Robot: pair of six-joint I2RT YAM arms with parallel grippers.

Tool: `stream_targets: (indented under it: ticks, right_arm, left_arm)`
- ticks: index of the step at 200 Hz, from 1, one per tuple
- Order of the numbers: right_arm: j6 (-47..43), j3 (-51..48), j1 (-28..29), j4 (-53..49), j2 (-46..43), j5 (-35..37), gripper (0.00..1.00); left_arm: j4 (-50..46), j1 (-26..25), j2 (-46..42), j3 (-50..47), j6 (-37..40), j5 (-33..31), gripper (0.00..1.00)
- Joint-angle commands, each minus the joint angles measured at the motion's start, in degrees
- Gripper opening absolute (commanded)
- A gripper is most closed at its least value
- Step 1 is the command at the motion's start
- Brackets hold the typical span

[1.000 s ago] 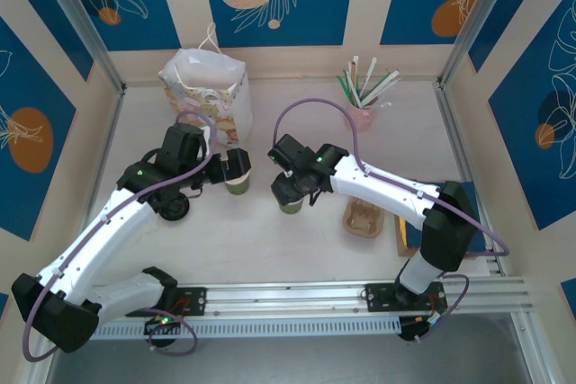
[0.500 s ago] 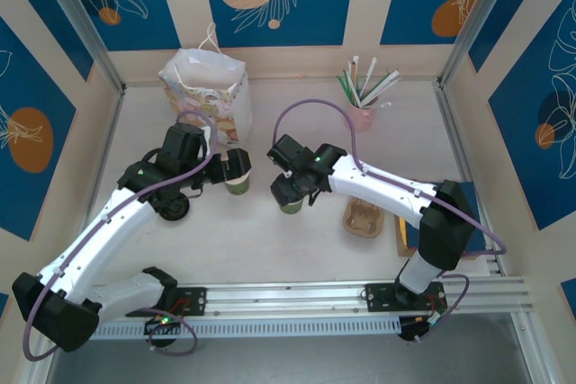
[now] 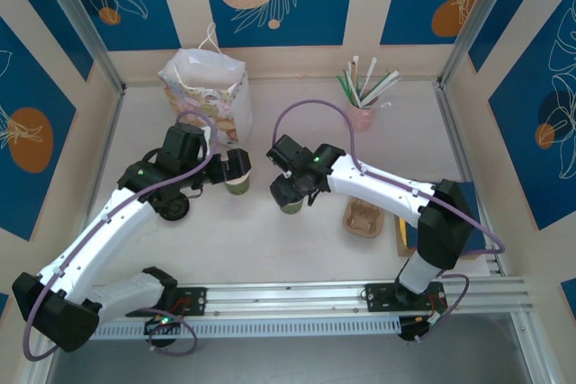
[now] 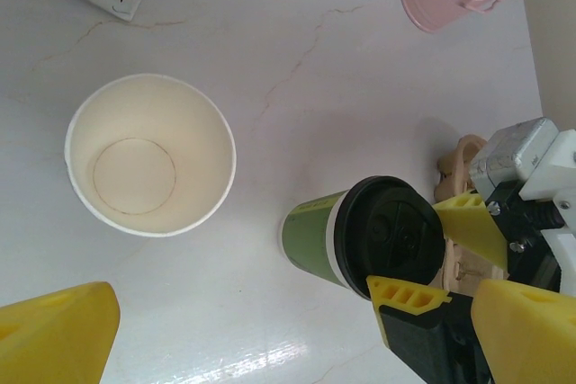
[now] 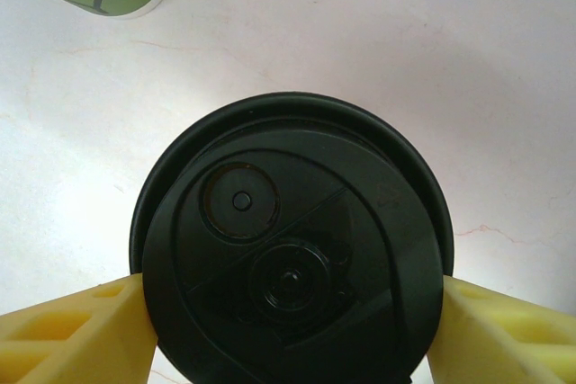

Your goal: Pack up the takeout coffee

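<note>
Little has moved since a second ago: the right arm, the left arm and both cups keep their places. The takeout coffee (image 4: 355, 238) stands on the white table (image 3: 270, 249) near the middle, outside the gift bag (image 3: 205, 87), which is nearer the back wall. The right gripper (image 5: 290, 312) is over the cup from above, and its yellow fingers (image 5: 72, 330) press on the black lid (image 5: 292, 267) from two opposite sides, pinching it. The left gripper (image 3: 236, 171) hangs over the lidless green cup (image 4: 148, 155) with its fingers spread wide and not touching it. This cup is near the coffee but apart from it. A pink cup of straws (image 3: 362, 114) stands at the back right, and a cardboard cup carrier (image 3: 364, 218) lies to the right of the coffee.
</note>
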Motion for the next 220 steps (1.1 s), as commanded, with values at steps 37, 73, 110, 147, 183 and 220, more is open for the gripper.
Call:
stream_targets:
  ticks: [37, 73, 110, 147, 183, 220]
  right_arm:
    - [1.3, -1.1, 0.1, 0.2, 0.6, -1.0, 0.75]
    - [1.5, -0.9, 0.3, 0.1, 0.2, -0.8, 0.75]
    - [1.6, 0.4, 0.6, -0.5, -0.2, 0.0, 0.80]
    - [1.6, 1.0, 0.7, -0.9, -0.4, 0.6, 0.84]
    - [1.8, 1.9, 0.7, -1.5, -1.5, 1.2, 0.89]
    - [3.3, 2.9, -0.9, -1.1, -4.2, -1.5, 0.92]
  left_arm:
    - [-1.0, -0.5, 0.4, 0.5, 0.9, -0.4, 1.00]
    - [-0.9, -0.4, 0.4, 0.6, 0.8, -0.2, 1.00]
    - [-0.9, -0.5, 0.5, 0.7, 0.9, -0.1, 1.00]
    - [-0.9, -0.5, 0.6, 0.7, 0.7, 0.2, 1.00]
    - [-0.5, -0.4, 1.2, 0.8, 0.4, 1.1, 1.00]
    - [2.3, -0.8, 2.4, 0.1, -0.8, 4.5, 1.00]
